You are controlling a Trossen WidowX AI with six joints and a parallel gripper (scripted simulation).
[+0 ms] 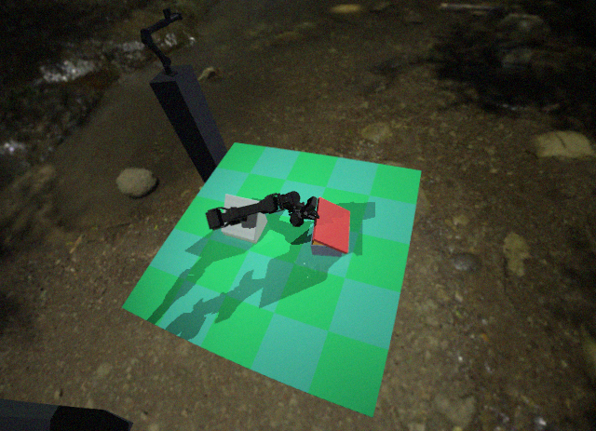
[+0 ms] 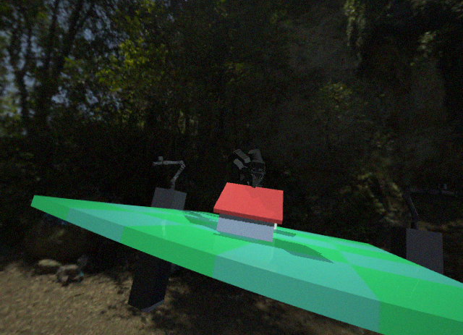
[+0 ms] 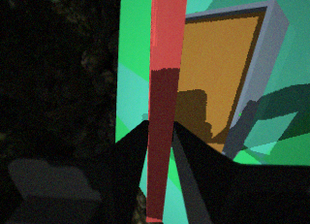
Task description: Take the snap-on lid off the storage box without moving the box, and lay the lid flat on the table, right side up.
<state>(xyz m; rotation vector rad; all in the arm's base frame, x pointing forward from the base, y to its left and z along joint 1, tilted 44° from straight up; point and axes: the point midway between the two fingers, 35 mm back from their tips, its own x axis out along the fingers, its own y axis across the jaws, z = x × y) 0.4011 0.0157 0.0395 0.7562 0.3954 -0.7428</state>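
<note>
The red lid (image 1: 332,226) (image 2: 248,202) (image 3: 168,40) is tilted over the storage box, with its side toward the arm raised. Its opposite side is low, near the box's top; whether it touches there cannot be told. The storage box (image 1: 325,249) (image 2: 244,227) (image 3: 277,27) is grey-blue and stands upright on the checkered table (image 1: 356,378) (image 2: 299,264). Its orange-brown inside shows in the wrist view through the gap under the lid. My gripper (image 1: 316,213) (image 2: 255,185) (image 3: 160,125) is shut on the lid's raised edge, one finger on each side of it.
The arm's pale base block (image 1: 235,201) stands on the table to the left of the box in the top view. A dark pedestal (image 1: 192,114) (image 2: 168,198) with another arm stands beyond the table's edge. Another pedestal (image 2: 424,247) is at the right in the exterior view.
</note>
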